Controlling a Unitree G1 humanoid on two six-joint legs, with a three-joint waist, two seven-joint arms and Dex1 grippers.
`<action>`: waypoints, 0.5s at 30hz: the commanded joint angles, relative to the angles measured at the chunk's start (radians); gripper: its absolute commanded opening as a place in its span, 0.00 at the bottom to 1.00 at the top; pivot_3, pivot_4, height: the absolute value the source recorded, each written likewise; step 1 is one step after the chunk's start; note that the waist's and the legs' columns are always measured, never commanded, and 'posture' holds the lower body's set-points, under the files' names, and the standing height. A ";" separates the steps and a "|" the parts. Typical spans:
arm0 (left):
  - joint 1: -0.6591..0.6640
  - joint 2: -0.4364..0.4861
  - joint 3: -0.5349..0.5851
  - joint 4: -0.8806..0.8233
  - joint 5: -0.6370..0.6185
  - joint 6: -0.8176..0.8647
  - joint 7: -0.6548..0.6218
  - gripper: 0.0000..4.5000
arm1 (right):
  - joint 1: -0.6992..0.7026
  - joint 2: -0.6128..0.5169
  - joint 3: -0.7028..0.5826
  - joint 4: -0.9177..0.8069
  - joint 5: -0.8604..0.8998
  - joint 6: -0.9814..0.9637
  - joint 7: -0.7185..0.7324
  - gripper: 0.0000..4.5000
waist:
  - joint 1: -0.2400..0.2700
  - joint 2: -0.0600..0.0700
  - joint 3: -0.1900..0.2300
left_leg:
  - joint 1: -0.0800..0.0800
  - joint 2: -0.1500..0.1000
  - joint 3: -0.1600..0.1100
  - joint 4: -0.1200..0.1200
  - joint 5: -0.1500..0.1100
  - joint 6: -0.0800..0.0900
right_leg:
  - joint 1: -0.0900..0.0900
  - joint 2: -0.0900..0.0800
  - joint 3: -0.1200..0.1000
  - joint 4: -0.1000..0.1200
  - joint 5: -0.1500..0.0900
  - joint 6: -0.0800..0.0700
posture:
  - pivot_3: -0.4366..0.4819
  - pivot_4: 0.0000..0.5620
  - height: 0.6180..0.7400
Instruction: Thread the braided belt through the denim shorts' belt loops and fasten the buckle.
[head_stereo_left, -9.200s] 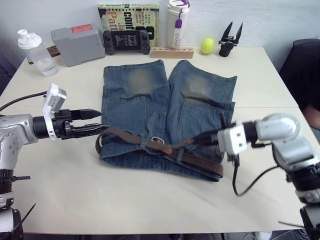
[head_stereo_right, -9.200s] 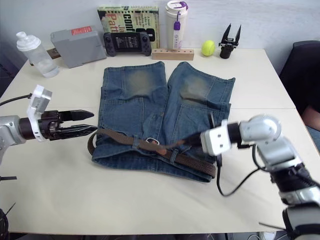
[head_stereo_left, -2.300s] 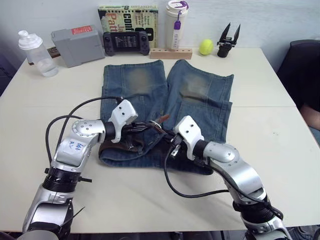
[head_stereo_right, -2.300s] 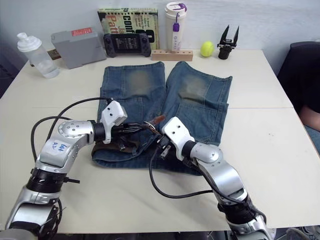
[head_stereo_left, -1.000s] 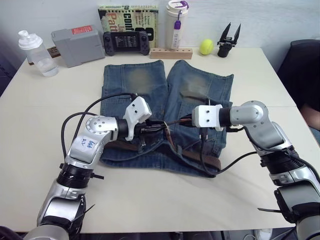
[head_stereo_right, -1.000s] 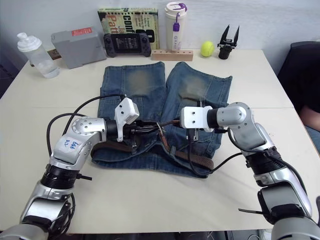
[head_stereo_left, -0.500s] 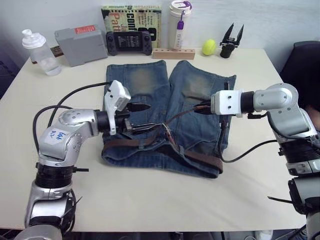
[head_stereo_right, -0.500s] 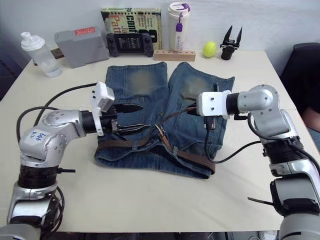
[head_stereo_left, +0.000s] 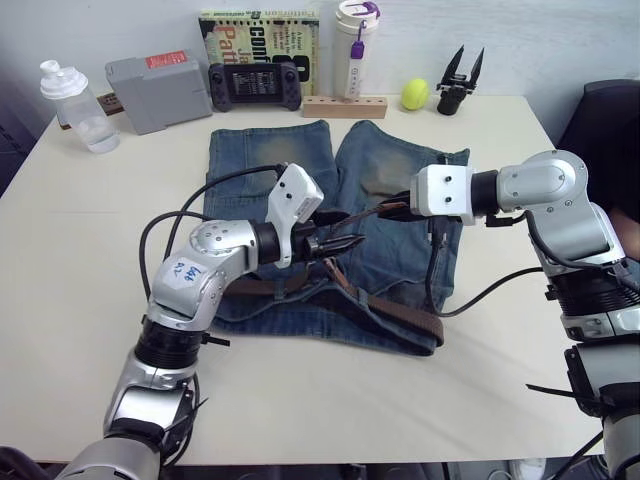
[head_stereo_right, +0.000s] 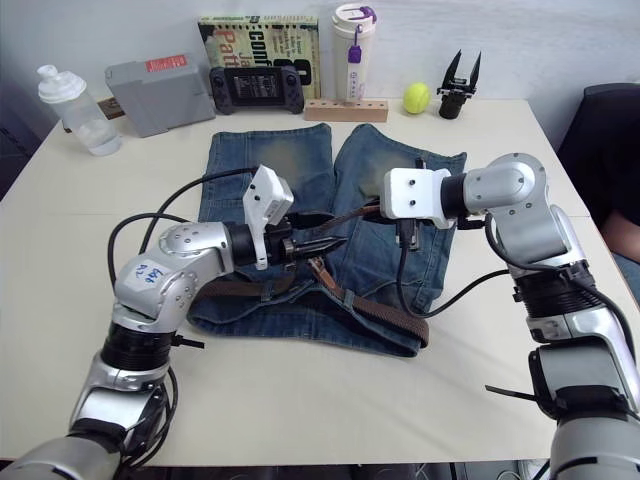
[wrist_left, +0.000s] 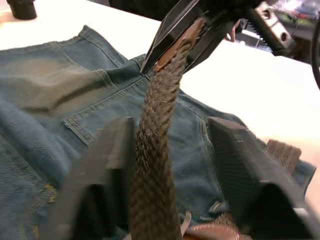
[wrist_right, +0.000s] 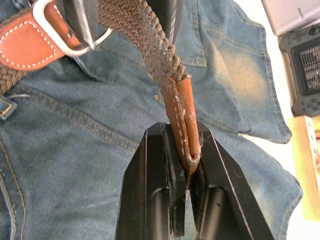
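The faded blue denim shorts (head_stereo_left: 300, 190) lie flat on the cream table (head_stereo_left: 90, 290), legs pointing away from the robot. The dark-brown braided belt (head_stereo_left: 395, 315) runs along their waistband, its free end lifted. The right gripper (wrist_right: 181, 162) is clamped on the belt's tan leather tip. The left gripper (wrist_left: 167, 145) has its fingers apart, straddling the strap. The silver rectangular buckle (wrist_right: 65, 35) lies on the denim.

Occlusions and cut-offs at the waistband

The belt loops are too small to tell apart on the denim shorts (head_stereo_left: 400, 190). The left gripper (head_stereo_left: 345, 245) covers part of the braided belt (head_stereo_left: 395, 315); the buckle (wrist_right: 75, 30) is cut by the right wrist view's edge.
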 joint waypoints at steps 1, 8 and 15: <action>-0.021 0.007 -0.030 0.013 0.031 -0.037 -0.009 0.30 | -0.006 0.015 -0.030 -0.064 0.019 0.020 -0.030 0.00 | -0.002 0.000 0.000 | 0.000 0.000 0.000 0.000 0.000 0.000 | 0.000 0.000 0.000 0.000 0.000 0.000 | 0.48 0.27 0.78; -0.026 -0.014 -0.015 0.076 0.050 0.002 0.037 0.00 | 0.068 0.058 -0.124 -0.197 0.157 0.296 -0.099 0.20 | 0.001 0.000 0.000 | 0.000 0.000 0.000 0.000 0.000 0.000 | 0.000 0.000 0.000 0.000 0.000 0.000 | 0.48 0.27 0.78; -0.015 -0.133 0.192 0.079 -0.080 0.249 0.204 0.00 | 0.242 0.054 -0.303 -0.395 0.399 0.657 -0.182 0.71 | 0.016 0.000 0.000 | -0.001 0.000 -0.002 0.000 0.000 0.000 | 0.001 0.000 -0.001 -0.001 0.000 0.000 | 0.48 0.27 0.78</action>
